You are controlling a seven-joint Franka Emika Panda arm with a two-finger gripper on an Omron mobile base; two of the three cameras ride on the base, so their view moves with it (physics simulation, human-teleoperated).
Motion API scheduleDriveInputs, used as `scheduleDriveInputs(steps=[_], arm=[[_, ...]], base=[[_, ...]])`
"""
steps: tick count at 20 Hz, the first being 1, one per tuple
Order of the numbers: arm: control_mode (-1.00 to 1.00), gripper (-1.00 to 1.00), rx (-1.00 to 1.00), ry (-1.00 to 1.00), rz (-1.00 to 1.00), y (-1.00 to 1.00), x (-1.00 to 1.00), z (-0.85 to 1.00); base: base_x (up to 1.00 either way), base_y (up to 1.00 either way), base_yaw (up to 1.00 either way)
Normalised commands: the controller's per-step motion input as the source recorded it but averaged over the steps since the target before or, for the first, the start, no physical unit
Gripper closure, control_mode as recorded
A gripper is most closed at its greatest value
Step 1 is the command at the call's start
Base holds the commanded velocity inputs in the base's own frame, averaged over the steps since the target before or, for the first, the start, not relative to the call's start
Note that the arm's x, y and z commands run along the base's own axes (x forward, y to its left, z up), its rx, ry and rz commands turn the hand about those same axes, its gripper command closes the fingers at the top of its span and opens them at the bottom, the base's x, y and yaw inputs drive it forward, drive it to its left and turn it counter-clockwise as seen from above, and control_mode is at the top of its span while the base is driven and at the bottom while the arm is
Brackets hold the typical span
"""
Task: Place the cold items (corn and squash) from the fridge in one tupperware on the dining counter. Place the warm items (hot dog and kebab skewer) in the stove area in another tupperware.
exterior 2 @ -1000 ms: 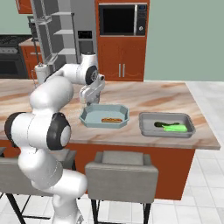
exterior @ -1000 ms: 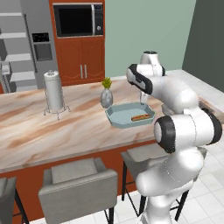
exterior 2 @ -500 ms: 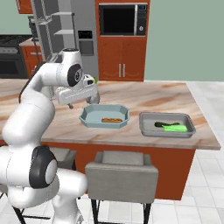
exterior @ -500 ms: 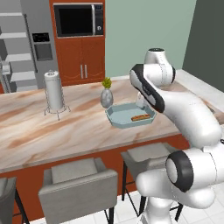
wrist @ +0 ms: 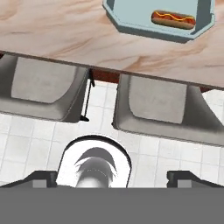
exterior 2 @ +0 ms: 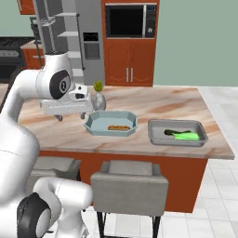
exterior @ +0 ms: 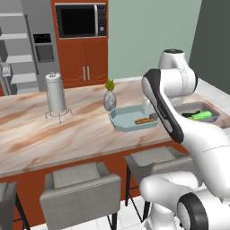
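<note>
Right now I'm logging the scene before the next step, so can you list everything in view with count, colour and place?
dining counter: one, beige-pink marbled, across the middle
octagonal tupperware: one, pale blue-grey, mid counter
hot dog: one, orange-tan, inside the octagonal tupperware
rectangular tupperware: one, grey, at the counter's right end
squash: one, bright green, in the rectangular tupperware
vase: one, grey with a plant, behind the octagonal tupperware
paper towel holder: one, white roll, counter left
stools: grey, below the counter
fridge: one, grey, behind
microwave: one, black, in red-brown cabinets
gripper: jaws open, holding nothing
</note>
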Motion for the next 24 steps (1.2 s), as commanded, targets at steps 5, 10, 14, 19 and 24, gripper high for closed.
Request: scheduleDriveInputs(steps=[5, 10, 14, 19, 24], arm=[[-1.0, -1.0, -0.09, 0.0, -0.32, 0.11, -0.76, 0.01], [-1.0, -1.0, 0.02, -0.02, -0.21, 0.0, -0.63, 0.01], [-1.0, -1.0, 0.17, -0.03, 0.0, -0.07, -0.11, 0.0], [-1.0, -1.0, 0.02, 0.0, 0.0, 0.0, 0.0, -0.06], [-1.0, -1.0, 0.0, 0.0, 0.0, 0.0, 0.0, 0.0]], base=[[0.0, 0.0, 0.0], [0.0, 0.0, 0.0], [0.0, 0.0, 0.0], [0.0, 0.0, 0.0], [0.0, 0.0, 0.0]])
